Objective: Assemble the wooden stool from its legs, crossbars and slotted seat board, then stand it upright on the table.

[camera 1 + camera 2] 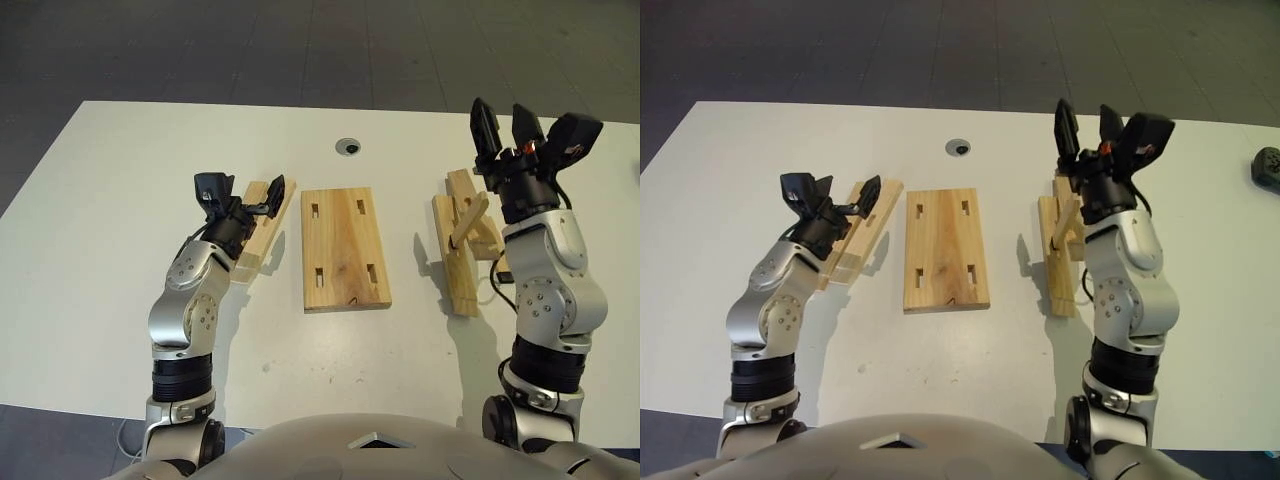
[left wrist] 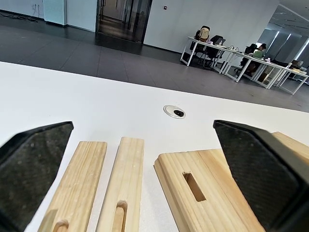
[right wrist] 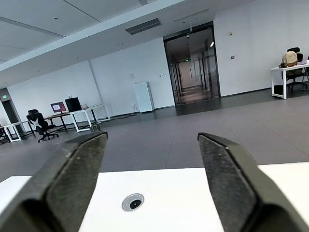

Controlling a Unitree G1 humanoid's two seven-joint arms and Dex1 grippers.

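- While no part is joined yet to the seat board [image 1: 346, 250], which lies flat mid-worktop with its four slots facing up, the step in hand looks like picking up a first leg piece.
- The left claw [image 1: 242, 190] hangs with its fingers spread wide over the two slats [image 1: 262, 225], at 9 o'clock from the board. Its pads [image 2: 34, 169] are well above both slats, and what seems to be the board's corner sits lower, to one side.
- To do this well, I would centre on one slat only and close across its narrow width near the middle. Staying clear of the board should avoid dragging the neighbouring slat.
- The right claw [image 1: 505, 125] is raised, fingers apart and empty, above the far end of the leg bundle [image 1: 462, 250] at 3 o'clock from the board. One stick there lies tilted across the others and would likely shift if nudged.
- The worktop [image 1: 130, 180] is white and smooth, with a cable hole [image 1: 348, 147] at 12 o'clock from the board and a small dark device [image 1: 1266, 165] at its right edge.
- Around it are a dark tiled floor, white walls, a glass doorway, and office desks and chairs.
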